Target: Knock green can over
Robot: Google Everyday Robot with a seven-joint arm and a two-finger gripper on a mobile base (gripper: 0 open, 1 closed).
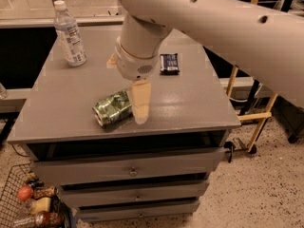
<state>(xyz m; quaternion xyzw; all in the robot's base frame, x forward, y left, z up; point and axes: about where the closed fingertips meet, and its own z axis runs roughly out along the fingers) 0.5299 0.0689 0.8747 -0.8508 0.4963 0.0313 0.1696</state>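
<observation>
The green can [113, 108] lies on its side near the front edge of the grey cabinet top [199, 103], its silver end turned toward the front left. My gripper [140, 104] hangs straight down from the big white arm. It stands right beside the can's right end and low over the top. It hides part of the can's right end.
A clear plastic bottle [70, 34] with a white cap stands at the back left. A dark snack packet [169, 63] lies at the back right of the arm. Drawers are below. A wire basket [23, 203] with items sits on the floor at left, and a wooden frame [256, 113] stands at right.
</observation>
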